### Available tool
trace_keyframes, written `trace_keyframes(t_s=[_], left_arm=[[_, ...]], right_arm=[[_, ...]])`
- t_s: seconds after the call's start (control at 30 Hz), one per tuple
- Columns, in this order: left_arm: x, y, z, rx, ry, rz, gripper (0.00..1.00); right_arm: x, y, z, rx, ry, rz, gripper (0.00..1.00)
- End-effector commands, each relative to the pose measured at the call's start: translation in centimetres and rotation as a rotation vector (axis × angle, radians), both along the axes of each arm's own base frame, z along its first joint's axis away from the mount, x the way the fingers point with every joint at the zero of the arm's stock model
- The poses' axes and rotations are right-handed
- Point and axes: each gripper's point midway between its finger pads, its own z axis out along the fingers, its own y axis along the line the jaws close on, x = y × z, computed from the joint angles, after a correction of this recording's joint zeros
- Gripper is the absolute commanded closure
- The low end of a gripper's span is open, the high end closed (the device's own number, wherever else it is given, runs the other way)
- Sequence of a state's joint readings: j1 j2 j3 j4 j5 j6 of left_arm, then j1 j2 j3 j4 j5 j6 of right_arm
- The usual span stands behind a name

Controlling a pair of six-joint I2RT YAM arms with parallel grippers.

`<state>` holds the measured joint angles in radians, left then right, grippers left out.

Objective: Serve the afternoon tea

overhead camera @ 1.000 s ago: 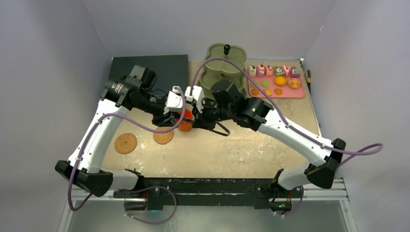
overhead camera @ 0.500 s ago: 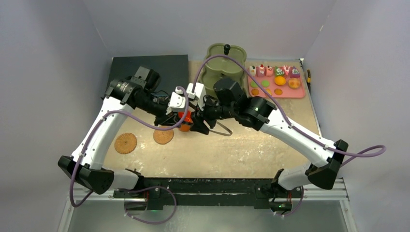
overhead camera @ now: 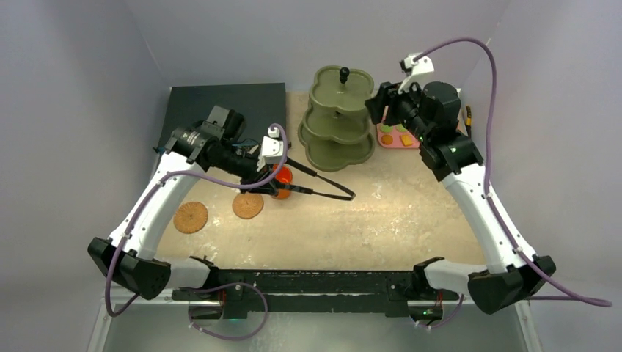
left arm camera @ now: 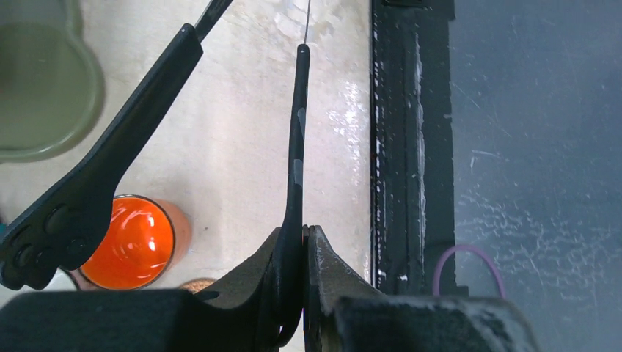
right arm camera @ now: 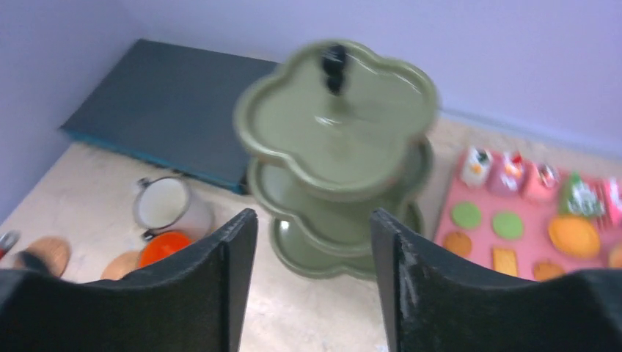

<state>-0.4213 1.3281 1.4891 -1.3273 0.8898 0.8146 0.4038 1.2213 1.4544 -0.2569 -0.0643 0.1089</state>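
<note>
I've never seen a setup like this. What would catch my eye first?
Probably the olive-green three-tier stand, empty, at the back middle of the table. Right of it lies a pink tray of tiny cakes and round biscuits, with the right gripper hanging open above and in front of the stand. Over on the left, the left gripper reaches past a bright orange mug.

The olive-green three-tier stand (overhead camera: 337,121) is upright at the back of the table, and its scalloped plates look empty. Right of it, the pink cakes (right arm camera: 513,172) sit in a row on a pink tray (right arm camera: 480,235), and green and orange biscuits (right arm camera: 485,220) lie in front of them. The orange mug (overhead camera: 282,178) stands near a cork coaster (overhead camera: 248,206). A second coaster (overhead camera: 190,217) lies further left. The white mug (right arm camera: 167,206) stands just behind the orange one.
</note>
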Motion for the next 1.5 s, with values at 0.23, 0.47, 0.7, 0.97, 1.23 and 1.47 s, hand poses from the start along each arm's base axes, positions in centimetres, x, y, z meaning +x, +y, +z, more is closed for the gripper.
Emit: trace_keyframes(t_s=[0.23,0.47,0.7,0.97,1.23,1.47], left_arm=[[2.6,-1.8,5.3,-0.157,-0.078,0.168,1.0],[2.7,-1.1,5.2,-0.135,-0.108,0.212,1.0],[3.2,-1.1,5.0,-0.122,-0.111,0.217,1.0],[3.5,-1.1,5.9,-0.127,-0.133,0.216,1.0],[3.7,-1.0,6.0,-0.121,-0.149,0.222,1.0],[3.7,-0.8,5.9,-0.109,-0.16,0.225,1.0]], right_arm=[[10.5,-10.0,-17.8,0.042,0.356,-0.447,0.5],[12.9,-7.8,-18.6,0.084,0.321,-0.333,0.43],[13.1,-6.6,-21.8,0.086,0.409,-0.312,0.48],[13.0,-6.1,-23.6,0.039,0.442,-0.373,0.52],[14.0,-2.0,-23.7,0.03,0.437,-0.297,0.52],[15.2,0.2,-23.1,0.035,0.423,-0.264,0.53]])
